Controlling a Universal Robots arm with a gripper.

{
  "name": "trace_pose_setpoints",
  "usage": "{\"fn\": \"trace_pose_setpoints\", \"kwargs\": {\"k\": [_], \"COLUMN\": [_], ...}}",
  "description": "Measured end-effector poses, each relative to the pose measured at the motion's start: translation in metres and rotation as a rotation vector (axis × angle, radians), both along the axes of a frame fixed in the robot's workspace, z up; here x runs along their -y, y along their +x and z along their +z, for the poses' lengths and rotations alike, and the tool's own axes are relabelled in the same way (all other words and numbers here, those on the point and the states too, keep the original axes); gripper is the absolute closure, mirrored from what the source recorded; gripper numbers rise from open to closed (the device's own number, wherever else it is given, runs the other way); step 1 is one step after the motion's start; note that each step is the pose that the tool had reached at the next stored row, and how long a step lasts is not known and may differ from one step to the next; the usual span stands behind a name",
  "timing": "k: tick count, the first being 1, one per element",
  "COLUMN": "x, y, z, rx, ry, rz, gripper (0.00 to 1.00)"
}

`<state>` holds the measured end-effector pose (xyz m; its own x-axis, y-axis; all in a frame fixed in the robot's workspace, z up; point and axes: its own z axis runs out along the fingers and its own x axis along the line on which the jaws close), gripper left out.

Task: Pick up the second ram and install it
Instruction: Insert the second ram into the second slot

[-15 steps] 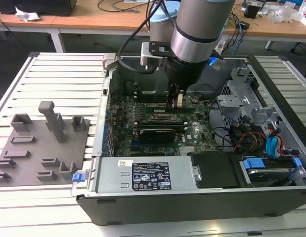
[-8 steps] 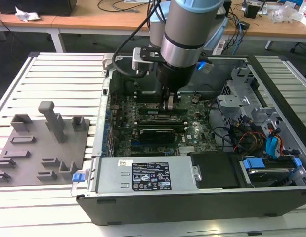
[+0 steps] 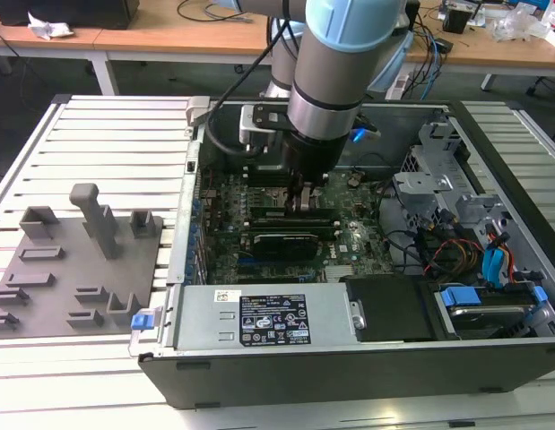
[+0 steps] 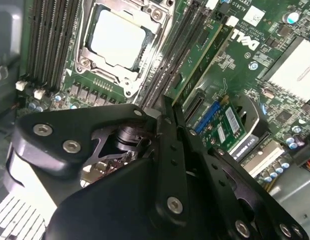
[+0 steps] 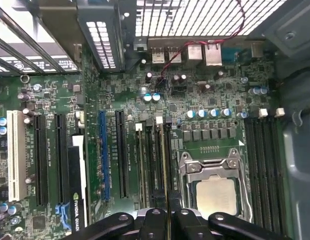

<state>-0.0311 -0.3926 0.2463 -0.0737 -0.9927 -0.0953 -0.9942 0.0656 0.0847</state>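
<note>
Down inside the open black computer case (image 3: 349, 376), near the middle of the exterior view, we are holding our black two-fingered gripper (image 3: 304, 199) low over the green motherboard (image 3: 349, 237). In the second wrist view the fingers (image 4: 171, 150) are pressed close together around the near end of the long, narrow green circuit-board stick, the second ram (image 4: 202, 60), which is running away toward the upper right of that frame, standing on edge among the long black memory slots (image 4: 167, 75) beside the silver square processor socket (image 4: 117, 40). In the first wrist view the same stick (image 5: 165, 165) is showing as a thin edge rising from the fingertips at the bottom centre, lined up with the slots left of the socket (image 5: 215, 190).

We judge that we are at the install step: the stick is grasped and sitting in or just above its slot; which, we cannot tell. The next move calls for a straight, even downward press with the stick kept upright and aligned, so both ends seat together.
</note>
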Motion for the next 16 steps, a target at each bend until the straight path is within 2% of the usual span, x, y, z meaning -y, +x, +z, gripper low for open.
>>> {"fn": "trace_pose_setpoints", "kwargs": {"k": [2,7,12,16], "x": [-0.0008,-0.0047,-0.0071,-0.0071], "y": [0.0,0.001,0.002,0.002], "z": [-0.0043,-0.0112,-0.0142,-0.015], "rx": [-0.0001,-0.0001,-0.0002,0.0001], "ry": [-0.0017,-0.0185,-0.0194,-0.0255], "rz": [0.002,0.008,0.011,0.011], "gripper": [0.87,0.87,0.87,0.87]}}
